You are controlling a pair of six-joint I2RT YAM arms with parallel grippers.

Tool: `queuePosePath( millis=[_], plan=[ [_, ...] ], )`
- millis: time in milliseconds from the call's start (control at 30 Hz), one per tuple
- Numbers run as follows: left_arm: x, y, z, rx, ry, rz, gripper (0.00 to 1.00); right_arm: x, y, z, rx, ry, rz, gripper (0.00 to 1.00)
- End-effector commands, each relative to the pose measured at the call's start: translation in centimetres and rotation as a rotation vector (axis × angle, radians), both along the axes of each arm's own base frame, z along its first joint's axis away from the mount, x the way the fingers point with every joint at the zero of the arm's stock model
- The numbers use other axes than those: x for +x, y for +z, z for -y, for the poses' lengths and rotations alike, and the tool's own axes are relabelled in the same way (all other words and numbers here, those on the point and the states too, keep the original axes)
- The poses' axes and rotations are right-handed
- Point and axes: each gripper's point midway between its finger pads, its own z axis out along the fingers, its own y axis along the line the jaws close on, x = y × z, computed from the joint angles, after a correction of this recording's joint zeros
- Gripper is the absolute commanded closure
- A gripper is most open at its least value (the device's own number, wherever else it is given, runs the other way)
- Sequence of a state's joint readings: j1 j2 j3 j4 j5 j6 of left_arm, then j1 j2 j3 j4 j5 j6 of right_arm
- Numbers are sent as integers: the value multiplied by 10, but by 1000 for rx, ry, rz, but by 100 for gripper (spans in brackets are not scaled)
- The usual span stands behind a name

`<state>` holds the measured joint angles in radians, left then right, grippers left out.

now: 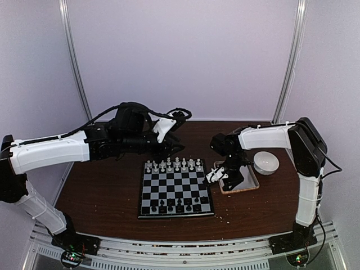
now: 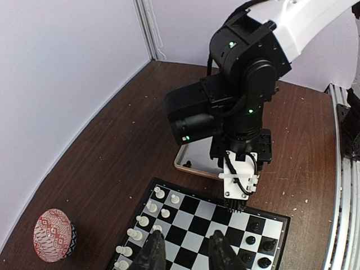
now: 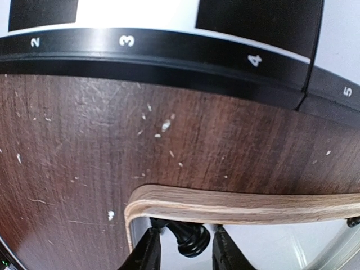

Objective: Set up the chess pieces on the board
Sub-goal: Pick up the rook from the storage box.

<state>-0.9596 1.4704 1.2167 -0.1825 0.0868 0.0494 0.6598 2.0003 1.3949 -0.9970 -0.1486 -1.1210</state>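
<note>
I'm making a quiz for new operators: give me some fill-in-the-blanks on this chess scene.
The right gripper has its jaws either side of a ____ piece in the tray.
In the top view, the bowl stands to the ____ of the tray.
Seen from the arm bases, the white pieces stand on the board's ____ rows.
Missing: black; right; far.

Black-and-silver chequered board [image 1: 175, 190], brown table [image 1: 101, 197]

Brown table [image 1: 101, 191] carries board [image 1: 175, 188], tray [image 2: 191, 156], bowl [image 1: 265, 162], ball [image 2: 54, 235].
</note>
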Motion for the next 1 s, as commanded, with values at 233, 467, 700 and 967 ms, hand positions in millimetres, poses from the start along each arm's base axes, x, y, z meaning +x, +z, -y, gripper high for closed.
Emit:
queuePosePath(
  millis=[233,467,700,967],
  plan=[
    [6,6,7,-50,-12,-3,73,-12,-11,-4,8,35,32,65],
    [6,5,6,-49,-9,-5,73,-10,-13,-4,-11,71,55,66],
    [7,3,8,-49,-8,-7,73,-14,-16,4,-36,91,59,73],
    [7,3,9,-60,-20,-16,73,-15,-15,13,-45,34,60,82]
  ],
)
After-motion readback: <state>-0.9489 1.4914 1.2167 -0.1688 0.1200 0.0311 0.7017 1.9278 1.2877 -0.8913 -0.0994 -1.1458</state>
